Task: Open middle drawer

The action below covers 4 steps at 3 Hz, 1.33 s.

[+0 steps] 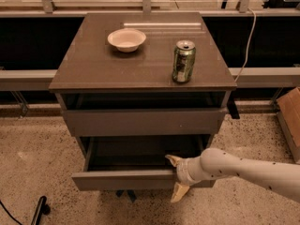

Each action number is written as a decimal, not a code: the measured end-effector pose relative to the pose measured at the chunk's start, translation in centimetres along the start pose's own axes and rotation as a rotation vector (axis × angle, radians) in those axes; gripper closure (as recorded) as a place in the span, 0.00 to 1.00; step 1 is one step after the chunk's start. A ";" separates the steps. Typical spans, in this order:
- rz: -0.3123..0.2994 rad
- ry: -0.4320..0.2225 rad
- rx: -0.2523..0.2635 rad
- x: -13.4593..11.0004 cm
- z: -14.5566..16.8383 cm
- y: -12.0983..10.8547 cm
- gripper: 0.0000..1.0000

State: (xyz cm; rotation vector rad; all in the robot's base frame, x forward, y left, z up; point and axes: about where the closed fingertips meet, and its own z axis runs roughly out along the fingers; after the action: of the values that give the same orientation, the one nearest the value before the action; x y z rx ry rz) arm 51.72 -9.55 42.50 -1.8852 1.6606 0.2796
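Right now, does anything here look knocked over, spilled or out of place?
Nothing stands out. The bowl and soda can stand upright on the cabinet top; the middle drawer sits pulled out squarely, the gripper astride its front edge.

White arm (248,168) reaching in from 4 o'clock, extending toward 9 o'clock. Gripper (176,177) sitting low centre, one finger (173,160) pointing up-left, other pointing down toward 6 o'clock.
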 end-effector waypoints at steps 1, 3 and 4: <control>0.006 0.001 -0.006 -0.5 -0.5 -0.7 0.02; -0.012 -0.054 -0.018 -2.9 -4.4 -1.7 0.35; -0.024 -0.066 -0.025 -3.6 -6.1 -2.7 0.57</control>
State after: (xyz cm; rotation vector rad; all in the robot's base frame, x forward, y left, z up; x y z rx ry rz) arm 52.24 -9.89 50.10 -1.8924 1.5973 0.3510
